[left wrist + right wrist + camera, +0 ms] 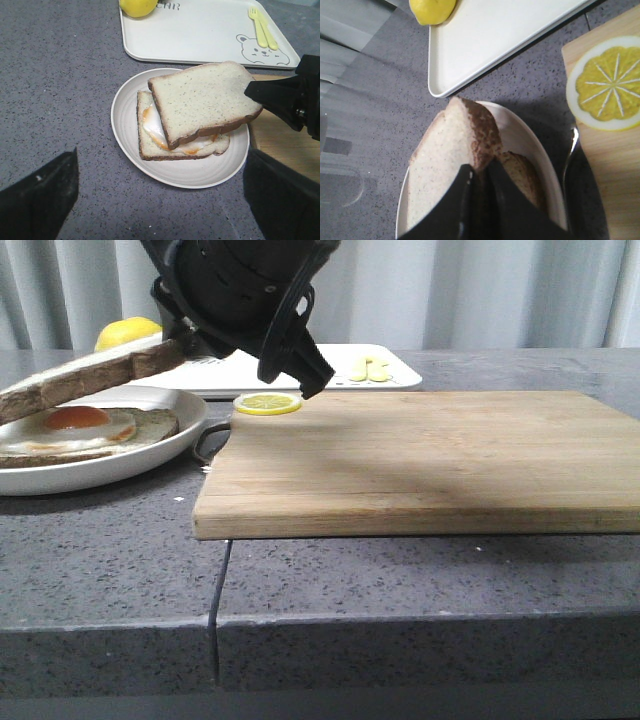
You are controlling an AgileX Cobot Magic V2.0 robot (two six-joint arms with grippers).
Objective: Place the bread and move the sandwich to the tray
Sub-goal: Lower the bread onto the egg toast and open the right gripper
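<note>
The bread (90,375) is a pale speckled slice with a dark crust, tilted just above the sandwich. My right gripper (190,340) is shut on its crust edge, as the right wrist view (480,175) shows closely. The sandwich (75,430), a bread slice with a fried egg on top, lies in the round white dish (100,472). In the left wrist view the bread (200,100) covers most of the egg slice (150,145). My left gripper (160,200) is open and empty over the grey counter beside the dish (190,172). The white tray (400,375) lies behind the dish.
A wooden cutting board (420,460) lies right of the dish with a lemon slice (267,403) on its far left corner. A whole lemon (125,332) and pale yellow cutlery (262,27) are on the tray (200,35). A metal handle (205,445) sits between dish and board.
</note>
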